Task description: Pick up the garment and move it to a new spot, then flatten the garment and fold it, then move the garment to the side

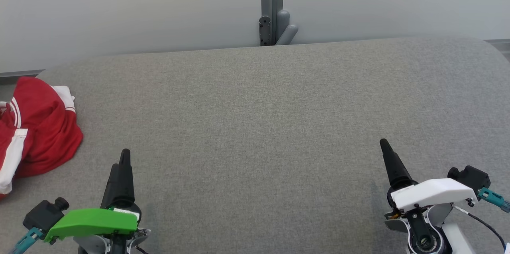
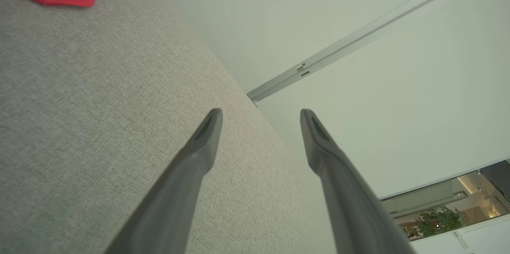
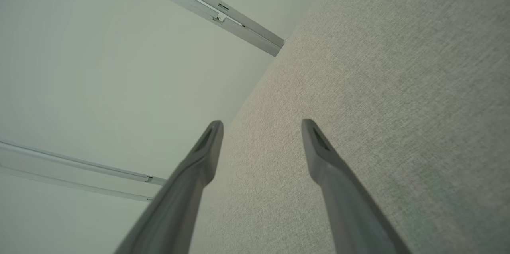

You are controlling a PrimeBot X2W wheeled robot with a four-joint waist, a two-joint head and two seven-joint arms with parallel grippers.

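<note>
The red garment (image 1: 38, 126), striped in white, lies bunched at the left edge of the grey table (image 1: 255, 106). It sits ahead of the left gripper (image 1: 120, 159) and off to its left, near it but not touching. The right gripper (image 1: 392, 162) is well apart from the garment, on the other side of the table.

From the head, each gripper shows edge-on, so you cannot judge the gap between the fingers there. The wrist views settle it: both pairs of fingers stand spread wide with nothing between them. The left wrist view catches a strip of the garment in its top corner, past the left finger (image 2: 191, 158). It also shows a plant (image 2: 438, 222) in a lit room beyond. The right wrist view has cloth-covered table on one side and pale wall on the other.

The table's far edge runs along the wall (image 1: 119, 7), with rounded corners and a grey post (image 1: 272, 7) behind its middle. A wide bare stretch of table lies between the grippers and ahead of them.
</note>
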